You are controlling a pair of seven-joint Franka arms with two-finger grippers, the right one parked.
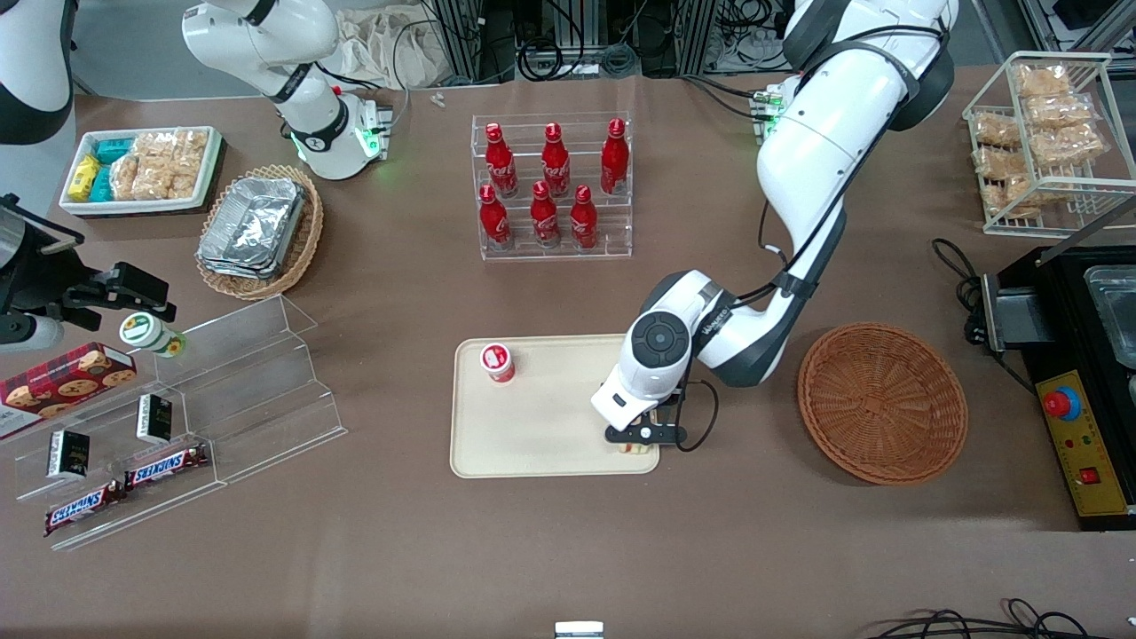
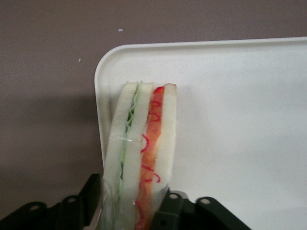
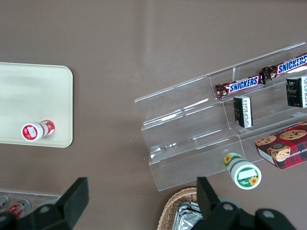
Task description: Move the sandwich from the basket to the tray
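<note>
The left arm (image 1: pixel 803 186) is reaching down with its wrist bent low toward the front camera. Its gripper (image 1: pixel 641 441) is pointing downward, fingers (image 2: pixel 180 206) clamping the sandwich (image 2: pixel 141 158).

The word "SNICKERS" is showing in white-and-blue lettering on two brown candy bars (image 1: pixel 124 489) lying in the clear acrylic display stand (image 1: pixel 222 417); the same name is reading clearly on the bars in the right wrist view (image 3: pixel 238 86). The red bottles (image 1: pixel 552 185) are carrying white script that is too small to read. The gripper (image 1: pixel 645 441) is bearing no readable marking.
</note>
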